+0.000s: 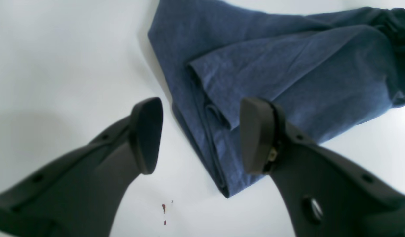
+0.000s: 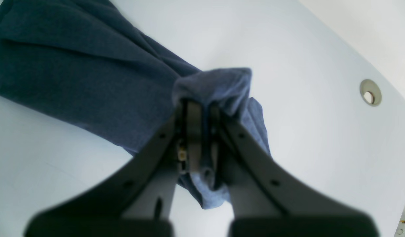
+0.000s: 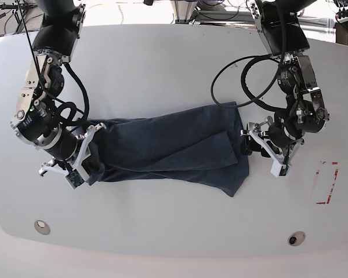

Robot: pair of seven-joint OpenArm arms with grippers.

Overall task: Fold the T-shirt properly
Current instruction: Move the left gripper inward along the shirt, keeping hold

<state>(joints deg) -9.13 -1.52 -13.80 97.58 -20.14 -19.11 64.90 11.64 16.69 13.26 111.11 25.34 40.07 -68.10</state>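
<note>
White and smooth, the worktop (image 3: 174,63) carries only the T-shirt (image 3: 168,147), which lies across its middle as a long band between the two arms, already folded lengthwise so that several layers lie one over another.

The right gripper (image 2: 200,108) has its fingers closed tight on one end of the garment; in the right wrist view a bunch of the blue cloth swells out over the tips and more hangs below them. I judge this grip is there to anchor that end, so the band stays stretched and does not slide.

The left gripper (image 1: 202,135) is at the other end, and its fingers (image 1: 146,135) stand wide apart with nothing between them. One finger is over the bare worktop, the other over the edge of the layered cloth, whose corner points toward the camera. The cloth there rests flat on the worktop, which suggests this end is laid down on purpose.

Two small red marks (image 1: 164,208) are on the surface near this corner.
</note>
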